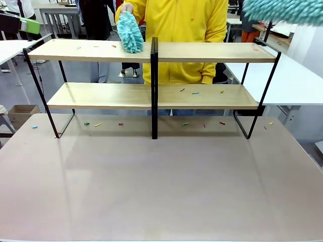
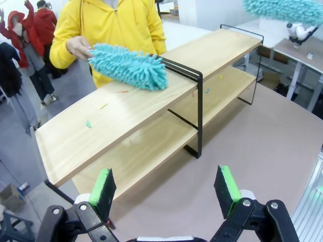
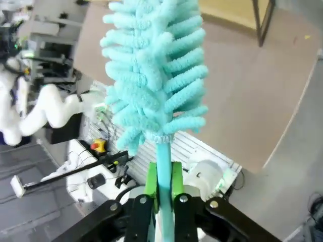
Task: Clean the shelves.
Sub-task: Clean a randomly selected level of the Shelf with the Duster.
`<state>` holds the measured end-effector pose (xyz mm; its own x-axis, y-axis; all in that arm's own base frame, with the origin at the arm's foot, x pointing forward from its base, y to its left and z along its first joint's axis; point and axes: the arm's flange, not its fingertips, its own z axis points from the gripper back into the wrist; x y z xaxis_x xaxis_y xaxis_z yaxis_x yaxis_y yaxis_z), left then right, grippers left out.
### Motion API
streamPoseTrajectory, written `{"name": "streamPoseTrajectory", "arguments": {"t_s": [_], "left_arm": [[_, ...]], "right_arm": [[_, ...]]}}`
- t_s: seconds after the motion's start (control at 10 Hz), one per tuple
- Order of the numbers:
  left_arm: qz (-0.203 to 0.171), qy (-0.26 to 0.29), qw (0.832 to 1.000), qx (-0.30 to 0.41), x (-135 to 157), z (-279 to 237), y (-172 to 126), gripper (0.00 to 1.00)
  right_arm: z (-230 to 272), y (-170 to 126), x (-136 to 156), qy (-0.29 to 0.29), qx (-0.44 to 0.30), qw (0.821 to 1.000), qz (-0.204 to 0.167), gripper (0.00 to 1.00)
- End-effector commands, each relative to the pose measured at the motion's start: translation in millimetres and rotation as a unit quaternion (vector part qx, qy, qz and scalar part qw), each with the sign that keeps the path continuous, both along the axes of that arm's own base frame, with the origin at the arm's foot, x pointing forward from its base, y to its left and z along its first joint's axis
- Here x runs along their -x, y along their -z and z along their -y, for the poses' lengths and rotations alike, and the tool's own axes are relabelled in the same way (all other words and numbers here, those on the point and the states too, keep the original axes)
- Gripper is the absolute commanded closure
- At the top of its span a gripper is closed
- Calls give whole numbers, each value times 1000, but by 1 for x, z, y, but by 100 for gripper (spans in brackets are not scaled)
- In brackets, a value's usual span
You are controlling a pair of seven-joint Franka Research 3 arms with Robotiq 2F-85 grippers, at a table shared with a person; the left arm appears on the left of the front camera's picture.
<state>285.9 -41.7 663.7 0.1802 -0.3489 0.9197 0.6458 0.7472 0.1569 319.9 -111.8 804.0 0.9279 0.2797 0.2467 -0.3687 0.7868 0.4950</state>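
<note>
The shelves (image 1: 212,52) stand at the table's far side, two light-wood boards in a black frame. Small coloured scraps (image 1: 195,93) lie on both boards. A person in a yellow top holds a teal duster (image 1: 130,33) on the top board, left of the central upright. My right gripper (image 3: 162,182) is shut on the handle of a second teal duster (image 3: 156,70), which hangs high at the upper right (image 1: 282,10). My left gripper (image 2: 165,189) is open and holds nothing, in front of the shelves (image 2: 121,116), well short of the person's duster (image 2: 128,65).
More coloured scraps (image 1: 98,124) lie on the tan table (image 1: 151,186) under and beside the shelves. White tables stand to the right (image 1: 298,80) and the far left (image 1: 10,50). A cardboard box (image 1: 22,113) sits on the floor at left.
</note>
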Motion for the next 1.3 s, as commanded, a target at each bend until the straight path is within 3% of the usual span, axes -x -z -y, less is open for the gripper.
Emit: {"name": "streamPoseTrajectory", "arguments": {"t_s": [0.0,0.2,0.5,0.8,1.0,1.1,1.2], "left_arm": [[-3,-4,1000,1,0,1,1,0],[-3,-4,1000,1,0,1,1,0],[-3,-4,1000,1,0,1,1,0],[-3,-4,1000,1,0,1,1,0],[-3,-4,1000,1,0,1,1,0],[-3,-4,1000,1,0,1,1,0],[-3,-4,1000,1,0,1,1,0]], "right_arm": [[32,19,53,-1,-68,997,26,88],[29,28,48,-11,-71,997,24,88],[-27,26,-36,-42,-6,999,-14,88],[-65,53,-128,34,64,996,-58,88],[-73,67,-144,80,116,987,-78,88],[-69,67,-141,117,135,981,-79,88],[-62,68,-134,172,170,965,-102,88]]}}
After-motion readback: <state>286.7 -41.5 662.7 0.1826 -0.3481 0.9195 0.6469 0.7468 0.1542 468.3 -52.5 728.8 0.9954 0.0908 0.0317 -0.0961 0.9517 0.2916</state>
